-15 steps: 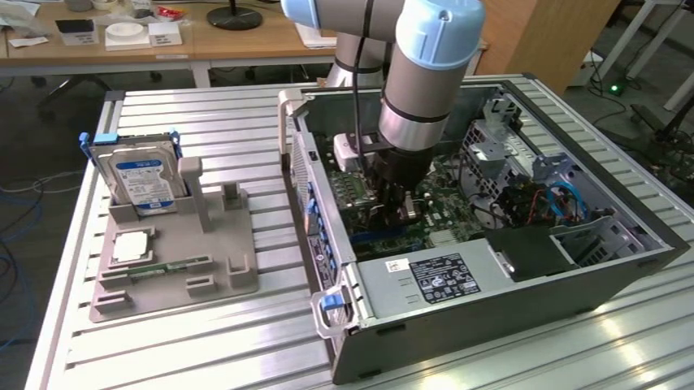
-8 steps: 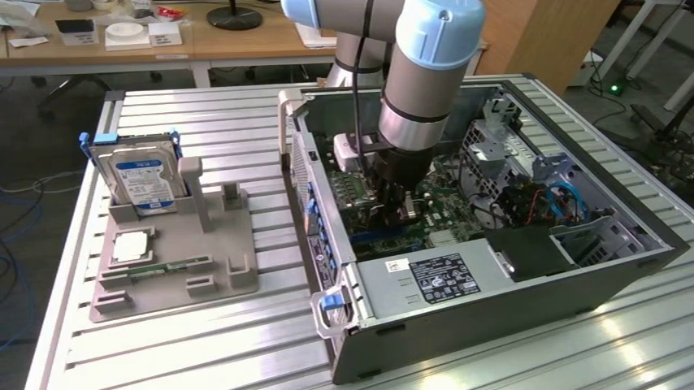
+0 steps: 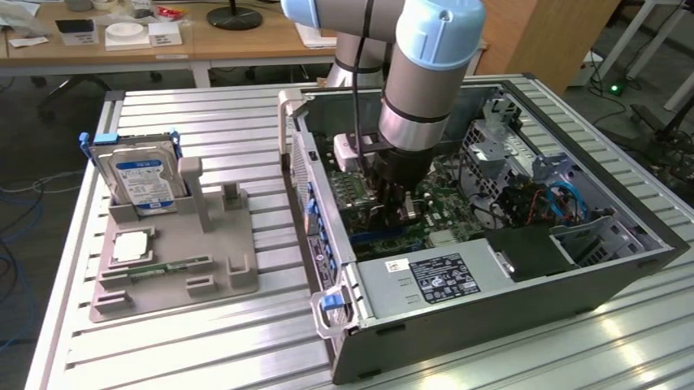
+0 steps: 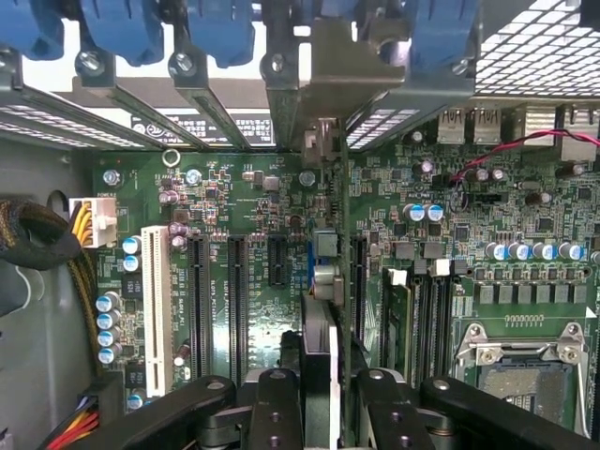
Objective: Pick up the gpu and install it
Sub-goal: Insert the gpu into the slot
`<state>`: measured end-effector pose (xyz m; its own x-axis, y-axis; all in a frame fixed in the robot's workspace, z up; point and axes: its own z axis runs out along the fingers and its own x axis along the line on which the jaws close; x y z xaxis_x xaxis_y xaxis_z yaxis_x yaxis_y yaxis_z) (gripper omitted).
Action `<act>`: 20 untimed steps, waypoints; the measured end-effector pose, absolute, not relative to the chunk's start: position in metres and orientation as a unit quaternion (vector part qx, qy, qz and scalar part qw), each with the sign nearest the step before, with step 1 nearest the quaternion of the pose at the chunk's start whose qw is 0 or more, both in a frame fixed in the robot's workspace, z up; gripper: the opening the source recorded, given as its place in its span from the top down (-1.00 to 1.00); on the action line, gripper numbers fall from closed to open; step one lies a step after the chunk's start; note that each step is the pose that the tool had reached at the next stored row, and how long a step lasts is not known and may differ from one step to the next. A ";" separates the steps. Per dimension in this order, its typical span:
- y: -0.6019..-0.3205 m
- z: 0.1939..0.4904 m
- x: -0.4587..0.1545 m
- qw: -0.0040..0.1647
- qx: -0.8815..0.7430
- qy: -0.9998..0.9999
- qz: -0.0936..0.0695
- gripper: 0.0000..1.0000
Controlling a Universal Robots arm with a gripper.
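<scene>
Black two-fingered gripper [image 4: 323, 394] clamps the thin dark gpu card [image 4: 323, 309] edge-on over the green motherboard [image 4: 244, 187] (board lettering unreadable), inside the open grey computer case [image 3: 521, 284] at centre frame.

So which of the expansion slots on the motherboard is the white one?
The long white slot nearest the yellow-wired power connector; the other expansion slots beside it are black, and the gripper holds the gpu further along.

Bench [image 3: 217, 341]: ribbed matt aluminium; computer case [image 3: 607, 276]: dull grey sheet metal; motherboard [image 4: 244, 187]: glossy green laminate; gpu [image 4: 323, 309]: dark card, silvery metal bracket; tool [image 4: 319, 403]: matt black
</scene>
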<state>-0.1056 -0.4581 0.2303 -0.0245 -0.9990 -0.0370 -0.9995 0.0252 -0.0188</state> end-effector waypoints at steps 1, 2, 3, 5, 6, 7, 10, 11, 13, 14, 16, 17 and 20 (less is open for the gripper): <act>-0.458 0.230 -0.106 0.020 -0.698 0.716 0.006 0.45; -0.458 0.230 -0.106 0.020 -0.697 0.717 0.006 0.45; -0.458 0.230 -0.106 0.020 -0.696 0.717 0.006 0.45; -0.459 0.230 -0.106 0.020 -0.695 0.718 0.006 0.45; -0.459 0.230 -0.106 0.020 -0.695 0.719 0.006 0.45; -0.459 0.230 -0.106 0.020 -0.694 0.719 0.006 0.45; -0.459 0.230 -0.106 0.020 -0.693 0.721 0.006 0.45; -0.459 0.230 -0.106 0.020 -0.692 0.721 0.006 0.45; -0.459 0.230 -0.106 0.020 -0.691 0.722 0.006 0.45; -0.459 0.230 -0.106 0.020 -0.691 0.723 0.006 0.45; -0.459 0.230 -0.106 0.020 -0.690 0.723 0.006 0.45; -0.459 0.230 -0.106 0.020 -0.690 0.724 0.006 0.45; -0.459 0.230 -0.106 0.020 -0.689 0.725 0.006 0.45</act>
